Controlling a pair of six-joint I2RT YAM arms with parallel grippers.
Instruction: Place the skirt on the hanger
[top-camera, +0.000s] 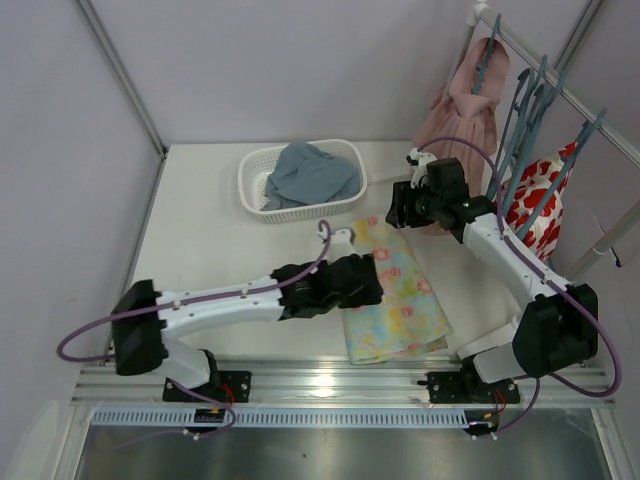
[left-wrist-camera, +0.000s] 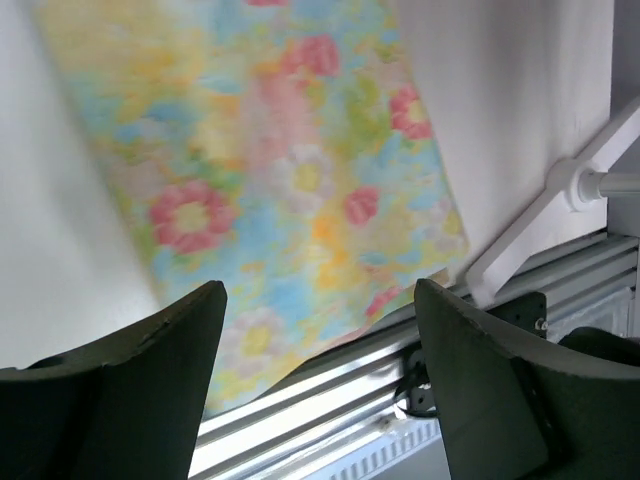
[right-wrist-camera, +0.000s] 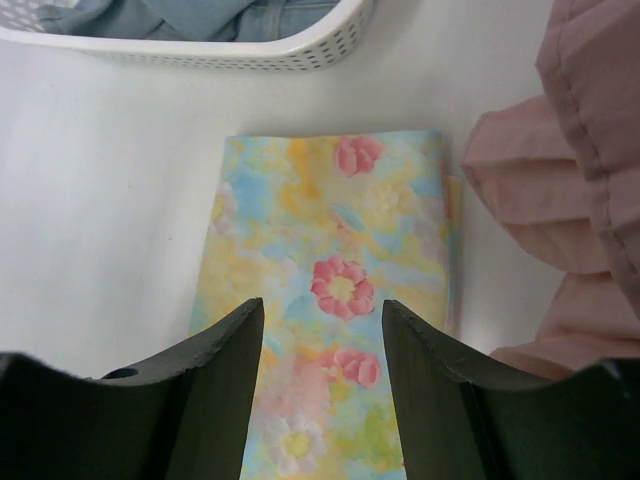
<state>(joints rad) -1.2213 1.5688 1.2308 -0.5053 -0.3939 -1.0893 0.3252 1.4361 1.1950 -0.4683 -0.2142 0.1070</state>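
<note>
Pastel cloth is lying flat on the table (top-camera: 200, 230): the skirt (top-camera: 395, 290) is resting between your arms, held by neither. Your left gripper (left-wrist-camera: 318, 300) is hovering with its jaws apart over the near-left part, and your right gripper (right-wrist-camera: 322, 320) is gaping over the far end. You are risking pinching one layer only, so the skirt unfolds and sags short of the hanger (top-camera: 530, 110).

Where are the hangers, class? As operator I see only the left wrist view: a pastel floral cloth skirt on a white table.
Observer: Slim teal-blue plastic hangers hang on a white rail at the white table's far right.
Operator: Is any taken?
Observer: One carries a dusty-pink pleated skirt; several hang bare.
Operator: And the right arm?
Observer: Its fingers stand open over the pastel floral cloth skirt's far end, holding nothing.
</note>
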